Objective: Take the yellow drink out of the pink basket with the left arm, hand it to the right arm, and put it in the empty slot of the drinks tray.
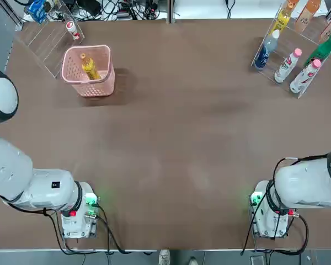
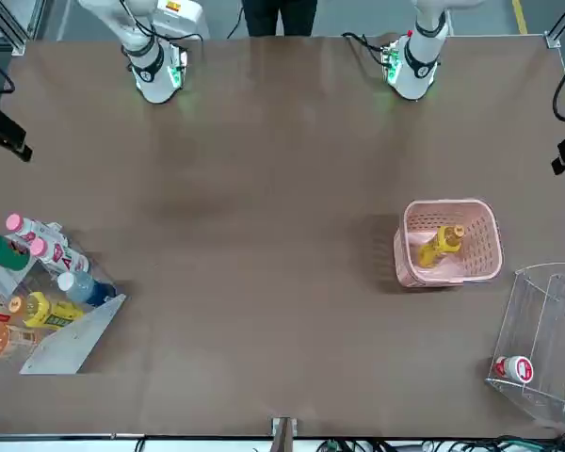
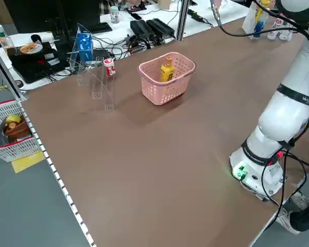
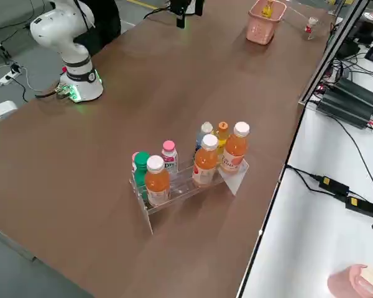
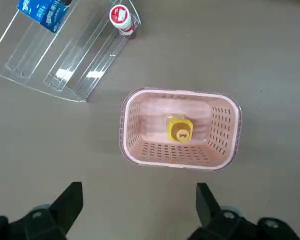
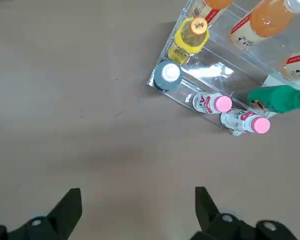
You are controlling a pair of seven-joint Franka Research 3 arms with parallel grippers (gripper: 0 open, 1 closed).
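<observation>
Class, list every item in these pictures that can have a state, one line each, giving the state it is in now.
Yellow drink: leaning in the pink basket, cap on.
Pink basket: upright on the table, holding one bottle.
Drinks tray: partly filled, bottles capped.
Left gripper: open, empty, above the table short of the basket.
Right gripper: open, empty, above the table near the tray.

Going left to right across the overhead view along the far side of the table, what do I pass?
Clear acrylic stand → pink mesh plastic basket holding the yellow bottle → clear acrylic drinks tray with bottles.
</observation>
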